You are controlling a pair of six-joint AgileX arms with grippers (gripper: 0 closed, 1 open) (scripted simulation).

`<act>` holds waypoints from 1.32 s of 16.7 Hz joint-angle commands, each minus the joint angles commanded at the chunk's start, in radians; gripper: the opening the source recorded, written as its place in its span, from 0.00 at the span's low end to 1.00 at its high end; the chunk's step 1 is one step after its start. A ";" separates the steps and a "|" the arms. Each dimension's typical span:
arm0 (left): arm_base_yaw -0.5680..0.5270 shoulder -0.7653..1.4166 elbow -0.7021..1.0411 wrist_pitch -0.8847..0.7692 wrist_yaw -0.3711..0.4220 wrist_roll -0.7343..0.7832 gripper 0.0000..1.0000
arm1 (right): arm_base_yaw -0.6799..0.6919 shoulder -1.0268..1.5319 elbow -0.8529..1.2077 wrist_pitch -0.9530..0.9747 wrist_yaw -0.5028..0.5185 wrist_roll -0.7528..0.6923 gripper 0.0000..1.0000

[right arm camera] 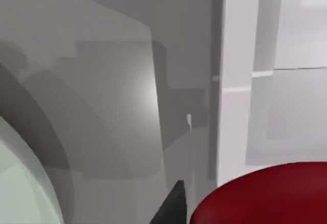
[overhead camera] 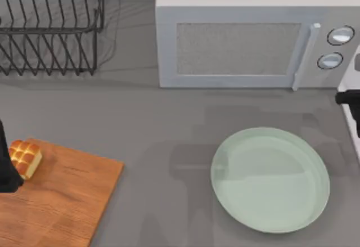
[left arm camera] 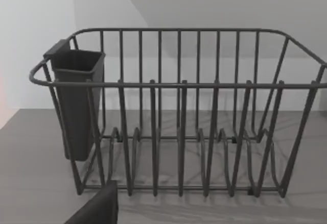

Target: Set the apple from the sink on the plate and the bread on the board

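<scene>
Our left gripper (overhead camera: 7, 171) sits at the table's left edge, near the bread (overhead camera: 25, 158) on the board's (overhead camera: 62, 199) far corner; we cannot tell if it pinches the loaf. Beyond it stands a wire dish rack (left arm camera: 179, 117) with a dark cup (left arm camera: 76, 101). Our right arm (overhead camera: 351, 103) is at the right edge, with the apple (right arm camera: 265, 196) close under its wrist; its grip we cannot tell. The plate (overhead camera: 270, 179) lies just left of it, the microwave (overhead camera: 247, 39) behind.
</scene>
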 joint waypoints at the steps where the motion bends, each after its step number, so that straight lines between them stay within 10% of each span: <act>1: 0.000 0.000 0.000 0.000 0.000 0.000 1.00 | 0.050 -0.014 -0.008 -0.025 0.001 0.051 0.00; 10: 0.000 0.000 0.000 0.000 0.000 0.000 1.00 | 0.467 -0.089 0.067 -0.109 -0.002 0.443 0.00; 18: 0.000 0.000 0.000 0.000 0.000 0.000 1.00 | 0.535 -0.094 0.101 -0.106 -0.004 0.504 0.00; 22: 0.000 0.000 0.000 0.000 0.000 0.000 1.00 | 0.535 -0.094 0.101 -0.106 -0.004 0.504 0.30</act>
